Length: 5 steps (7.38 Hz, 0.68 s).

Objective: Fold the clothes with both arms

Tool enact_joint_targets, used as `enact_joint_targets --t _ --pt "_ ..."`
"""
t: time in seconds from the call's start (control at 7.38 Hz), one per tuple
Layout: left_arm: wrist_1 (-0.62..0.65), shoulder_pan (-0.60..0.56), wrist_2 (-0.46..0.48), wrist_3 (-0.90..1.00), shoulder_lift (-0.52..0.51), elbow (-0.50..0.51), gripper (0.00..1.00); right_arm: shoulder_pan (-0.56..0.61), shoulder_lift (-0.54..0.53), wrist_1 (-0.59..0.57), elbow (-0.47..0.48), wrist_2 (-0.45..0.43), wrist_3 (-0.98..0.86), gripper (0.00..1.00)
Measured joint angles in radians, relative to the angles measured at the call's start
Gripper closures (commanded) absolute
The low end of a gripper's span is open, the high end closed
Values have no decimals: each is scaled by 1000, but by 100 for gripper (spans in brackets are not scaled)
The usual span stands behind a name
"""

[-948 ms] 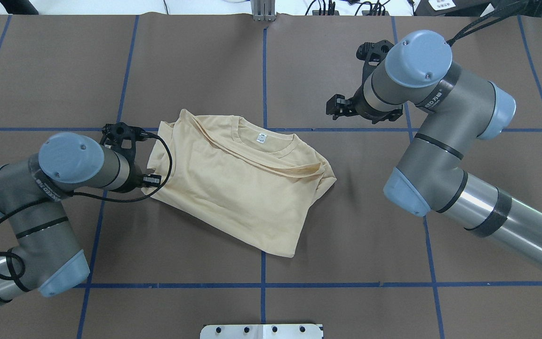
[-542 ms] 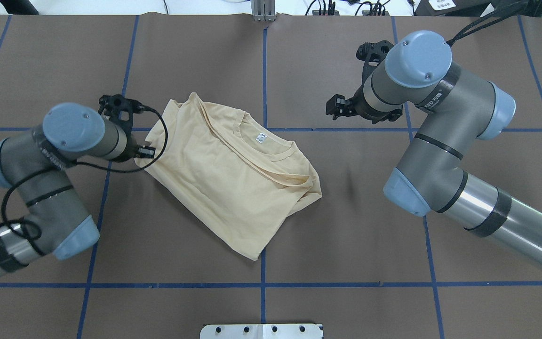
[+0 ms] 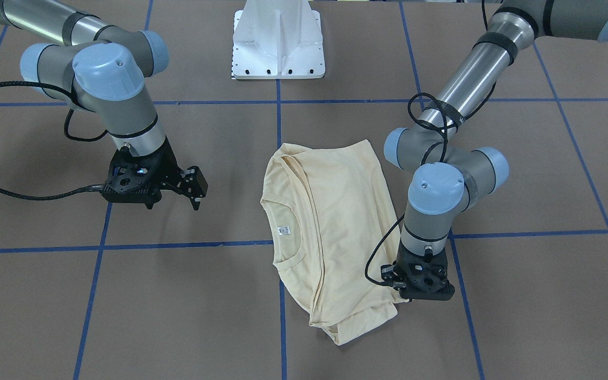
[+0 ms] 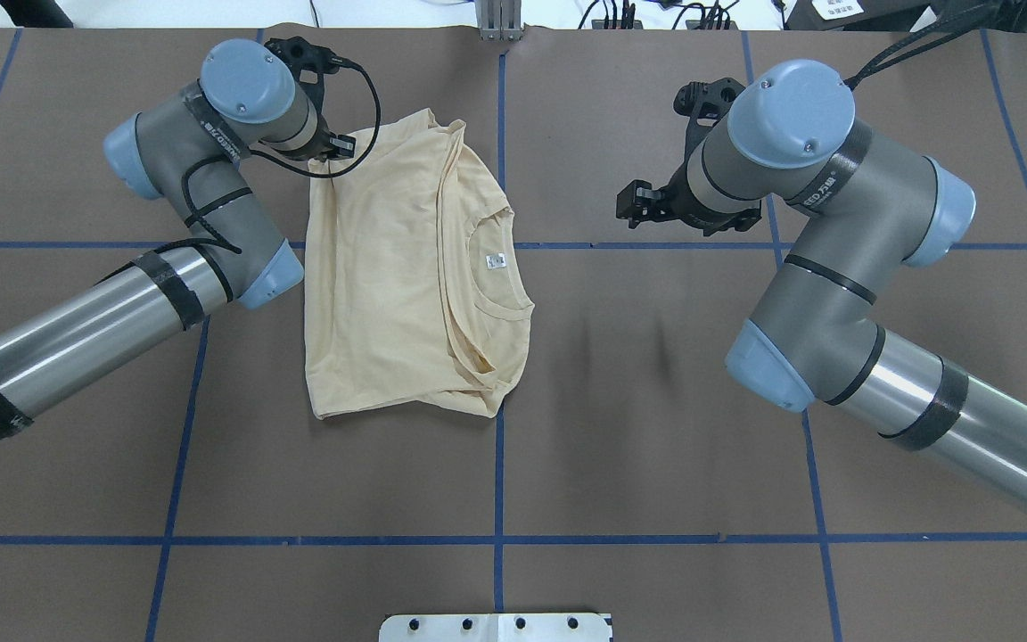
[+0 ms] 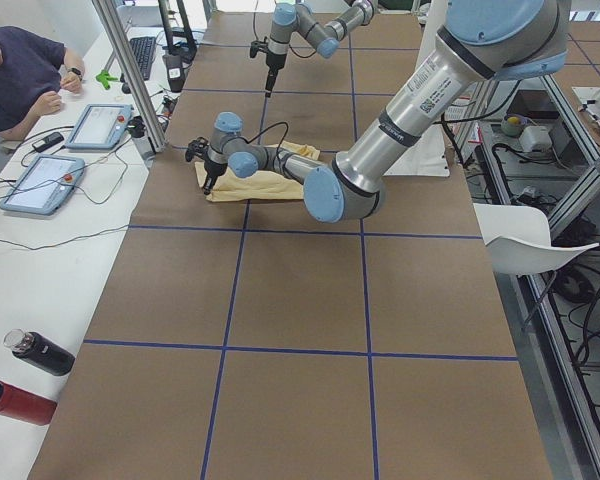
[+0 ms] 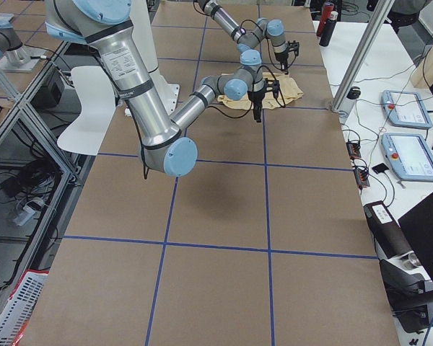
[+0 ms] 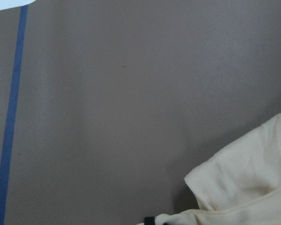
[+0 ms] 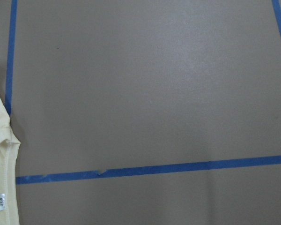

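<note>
brown table cover (image 4: 656, 446), blue tape grid (image 4: 499, 464). left-side view: person (image 5: 20, 75) seated 10 o'clock, two tablets (image 5: 100, 125) nearby, black bottle (image 5: 40, 352) + red bottle (image 5: 18, 402) standing 8 o'clock, white chair (image 5: 525, 240) 3 o'clock

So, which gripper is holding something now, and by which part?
The left gripper pinches the shirt at its far corner, on the side away from the collar. The right gripper holds nothing.

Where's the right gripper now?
Overhead view, right half: the right gripper hovers over bare table, right of the T-shirt and apart from it.
</note>
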Motion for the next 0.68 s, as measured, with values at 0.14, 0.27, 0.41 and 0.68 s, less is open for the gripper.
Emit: enact_joint_targets --t 0.14,0.27,0.41,0.68 --pt "-5 -32 -22 64 6 -9 0 -3 7 -1 -2 0 1 0" --pt "-6 -74 -89 126 39 -46 0 -8 24 -6 -8 0 8 0" --pt "-7 -112 -166 181 96 -109 0 -18 56 -12 -25 -1 27 0" --pt "-10 -143 -229 232 217 -249 0 -67 176 -20 -126 -17 93 0"
